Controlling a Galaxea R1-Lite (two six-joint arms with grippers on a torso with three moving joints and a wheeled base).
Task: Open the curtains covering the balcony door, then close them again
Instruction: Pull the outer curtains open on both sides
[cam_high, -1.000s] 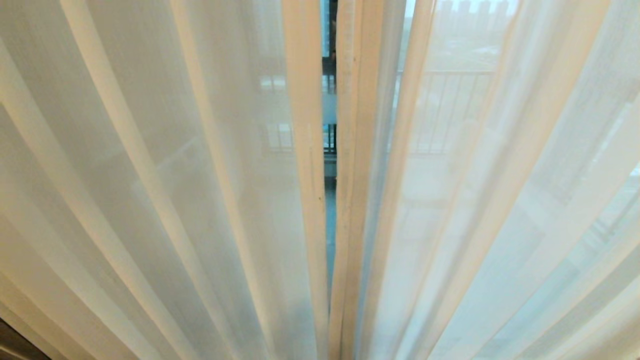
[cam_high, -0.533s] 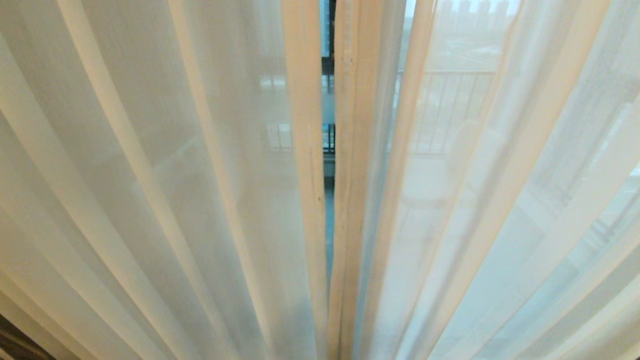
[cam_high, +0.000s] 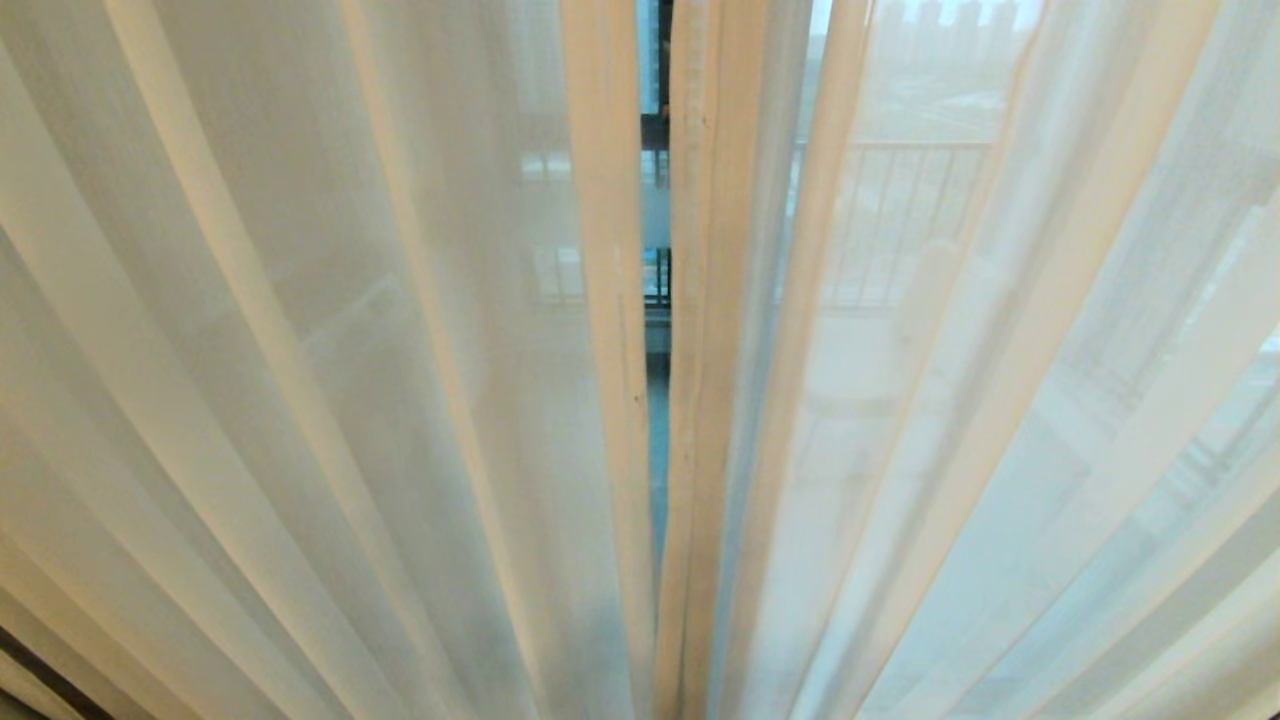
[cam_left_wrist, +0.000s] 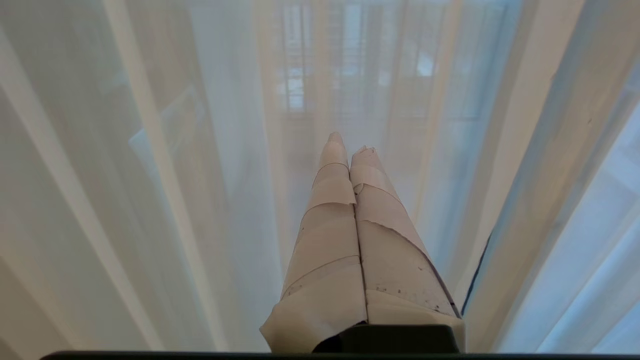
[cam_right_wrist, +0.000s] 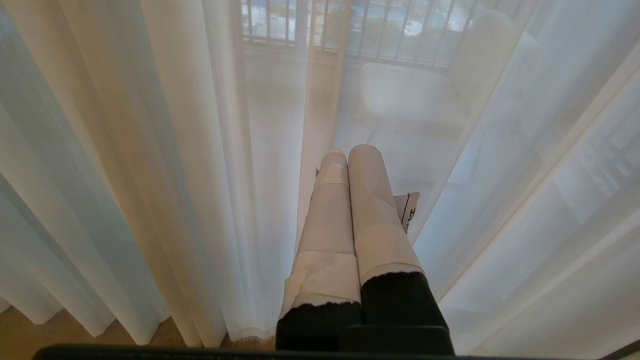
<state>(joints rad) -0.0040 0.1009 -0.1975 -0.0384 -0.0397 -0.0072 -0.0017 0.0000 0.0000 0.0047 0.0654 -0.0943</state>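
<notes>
Curtains drawn, narrow centre gap; left gripper, right gripper pinched empty; opening pending: needs hem grasp.

No readable text anywhere

Left gripper: two long tapered fingers wrapped in pale beige tape, overlapping bands, torn edges, small dark specks low on the wrap. Black base block at bottom centre of frame, dark bar along bottom edge.

Right gripper: same tapered fingers, beige tape on the upper part only, ragged lower edge, bare black below. Small white tag with black print sticking out beside them, mid-frame.
</notes>
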